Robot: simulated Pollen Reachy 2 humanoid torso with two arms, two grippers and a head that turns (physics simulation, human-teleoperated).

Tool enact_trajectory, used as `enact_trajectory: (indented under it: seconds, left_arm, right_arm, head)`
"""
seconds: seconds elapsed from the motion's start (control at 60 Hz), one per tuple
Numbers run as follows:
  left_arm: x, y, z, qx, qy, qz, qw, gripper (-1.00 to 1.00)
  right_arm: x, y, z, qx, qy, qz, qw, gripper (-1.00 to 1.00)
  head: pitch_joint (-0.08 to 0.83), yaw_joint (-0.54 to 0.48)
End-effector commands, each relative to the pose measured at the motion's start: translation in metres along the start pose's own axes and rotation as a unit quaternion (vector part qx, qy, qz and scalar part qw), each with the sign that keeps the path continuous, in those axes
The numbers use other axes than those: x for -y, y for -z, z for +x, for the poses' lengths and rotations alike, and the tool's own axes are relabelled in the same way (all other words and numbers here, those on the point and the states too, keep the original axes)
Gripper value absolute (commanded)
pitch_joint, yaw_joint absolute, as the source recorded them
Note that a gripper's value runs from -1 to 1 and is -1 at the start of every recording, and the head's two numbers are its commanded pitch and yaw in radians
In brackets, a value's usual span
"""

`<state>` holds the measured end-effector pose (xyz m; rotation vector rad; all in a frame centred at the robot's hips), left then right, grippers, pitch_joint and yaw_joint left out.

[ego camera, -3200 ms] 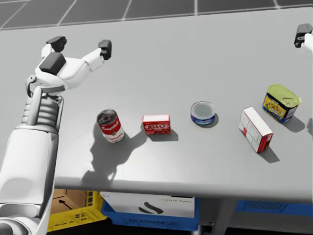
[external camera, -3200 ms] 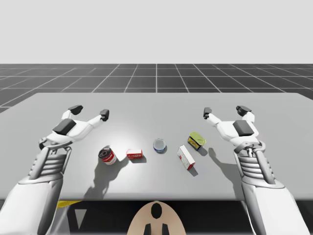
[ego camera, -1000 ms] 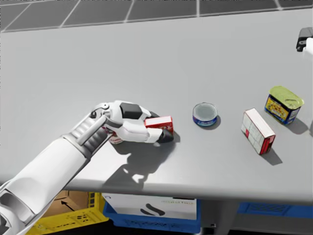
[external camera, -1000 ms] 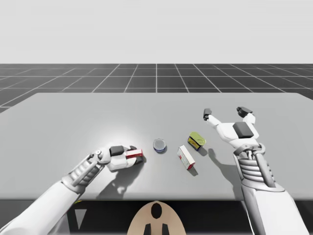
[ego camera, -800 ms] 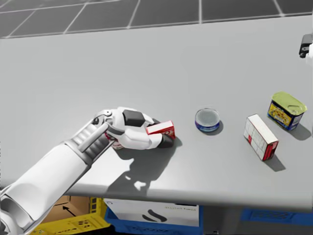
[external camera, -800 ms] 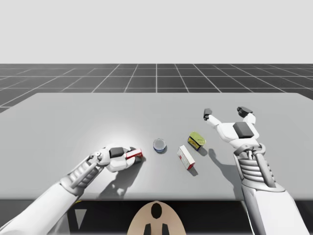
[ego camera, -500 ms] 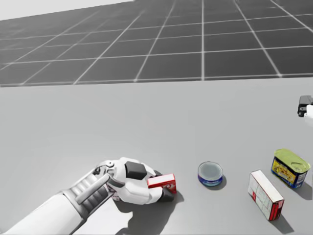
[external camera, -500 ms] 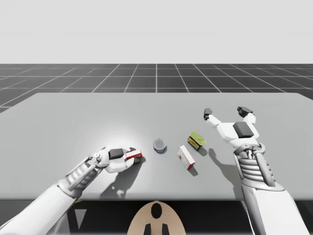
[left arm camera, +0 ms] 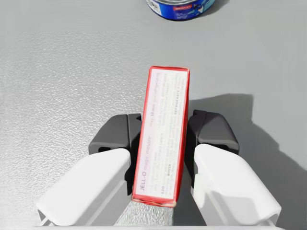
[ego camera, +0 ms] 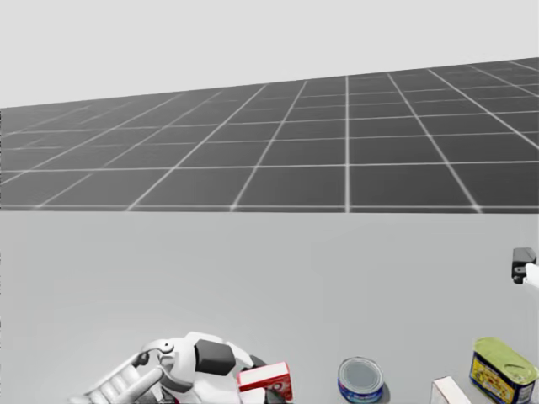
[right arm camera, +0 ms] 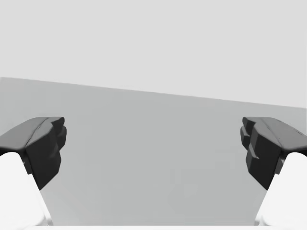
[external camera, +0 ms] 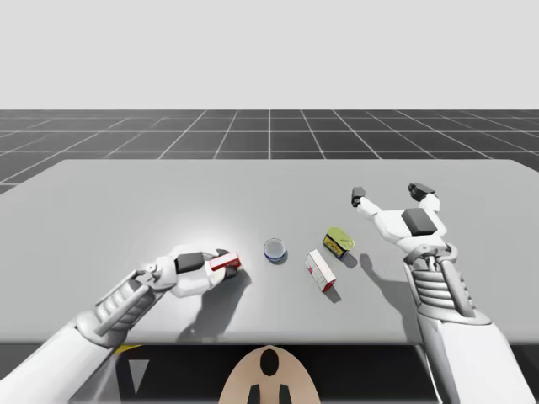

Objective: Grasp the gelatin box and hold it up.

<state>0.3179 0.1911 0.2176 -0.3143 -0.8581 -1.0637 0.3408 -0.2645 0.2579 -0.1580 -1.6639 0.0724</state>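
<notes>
1. L gripper (left arm camera: 163,136): pinching the gelatin box (left arm camera: 164,129). Both dark pads (left arm camera: 117,139) press on its broad sides, narrow red-edged face twd the wrist cam. Box sticks out past the fingertips.
2. High view: box is in the L gripper over the near-left part of the table (external camera: 126,194); L arm comes in low from the bottom-left corner. Hand's shadow falls on the tabletop under it. Can't tell if the box is clear of the surface.
3. Blue round tin (external camera: 274,249): just R of the gelatin box, not touching. In L wrist view it's ahead of the box.
4. White-and-red box (external camera: 319,270): lying flat, R of the tin. Yellow-topped blue can (external camera: 338,242) close behind it.
5. R gripper (external camera: 389,194): fingers spread wide, over bare table well R of the can.
</notes>
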Motion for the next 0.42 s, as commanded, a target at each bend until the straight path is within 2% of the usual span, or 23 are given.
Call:
enact_trajectory:
  seconds: [0.017,0.2,0.267,0.317,0.333,0.383,0.417]
  left_arm:
    - [-0.01,-0.032,0.027,0.027,0.026,0.019,0.999,1.0]
    - [-0.02,-0.071,0.057,0.078,0.043,0.068,0.994,1.0]
    - [-0.023,-0.096,0.079,0.119,0.061,0.105,0.986,1.0]
    - [-0.023,-0.105,0.088,0.134,0.066,0.119,0.982,1.0]
    - [-0.022,-0.115,0.097,0.152,0.07,0.127,0.978,1.0]
    - [-0.022,-0.125,0.106,0.17,0.075,0.136,0.973,1.0]
    - [-0.021,-0.136,0.117,0.195,0.078,0.149,0.966,1.0]
  right_arm:
    - [0.003,0.0,-0.001,-0.006,-0.005,0.006,1.0,-1.0]
    - [0.004,0.001,-0.003,-0.01,-0.012,0.01,0.9998,-1.0]
    - [0.004,0.002,-0.005,-0.011,-0.016,0.013,0.9997,-1.0]
    - [0.004,0.002,-0.006,-0.011,-0.023,0.012,0.9996,-1.0]
    - [0.003,0.003,-0.007,-0.011,-0.024,0.012,0.9996,-1.0]
    - [0.003,0.003,-0.008,-0.011,-0.027,0.013,0.9995,-1.0]
    - [0.002,0.004,-0.009,-0.011,-0.032,0.013,0.9993,-1.0]
  head:
    - [0.275,0.2]
    - [0.271,0.21]
    - [0.264,0.21]
    - [0.261,0.21]
    - [0.26,0.21]
    - [0.258,0.21]
    - [0.257,0.21]
